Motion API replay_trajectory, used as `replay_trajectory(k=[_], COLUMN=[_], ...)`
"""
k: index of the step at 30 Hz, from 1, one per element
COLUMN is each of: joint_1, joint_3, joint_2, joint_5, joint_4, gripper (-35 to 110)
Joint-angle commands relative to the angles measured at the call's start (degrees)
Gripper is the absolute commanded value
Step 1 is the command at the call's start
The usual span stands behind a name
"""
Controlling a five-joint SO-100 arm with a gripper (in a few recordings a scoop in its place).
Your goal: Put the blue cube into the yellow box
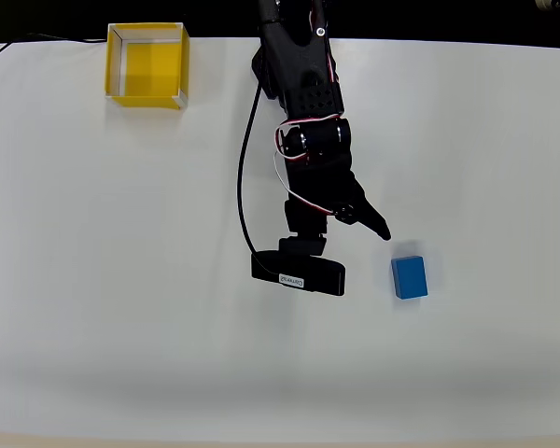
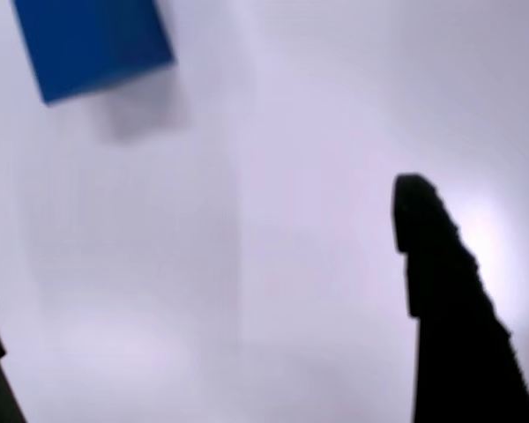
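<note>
Blue cube [image 1: 410, 277] lies on the white worktop [image 1: 121, 308], just right of my gripper [image 2: 203, 308] in the overhead view, long axis running up-down. My gripper hangs apart, holding nothing. Yellow box [image 1: 147, 65] waits far at upper left.

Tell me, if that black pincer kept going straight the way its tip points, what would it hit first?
Probably the small bright-blue matte block: in the overhead view the pincer points down-right toward it, just short. Height is unclear, so it might clip the block's near corner or meet the bare white table first.
</note>
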Motion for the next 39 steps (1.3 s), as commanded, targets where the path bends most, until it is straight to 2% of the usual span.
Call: replay_trajectory(k=[1, 15, 39], joint_1=[-2.81, -8.7, -15.73], joint_3=[-15.29, -41.57, -56.6], joint_2=[-8.26, -36.21, -57.04], joint_5=[1.23, 5.89, 10.63], joint_4=[-1.67, 0.35, 6.33], gripper=[54, 54, 52])
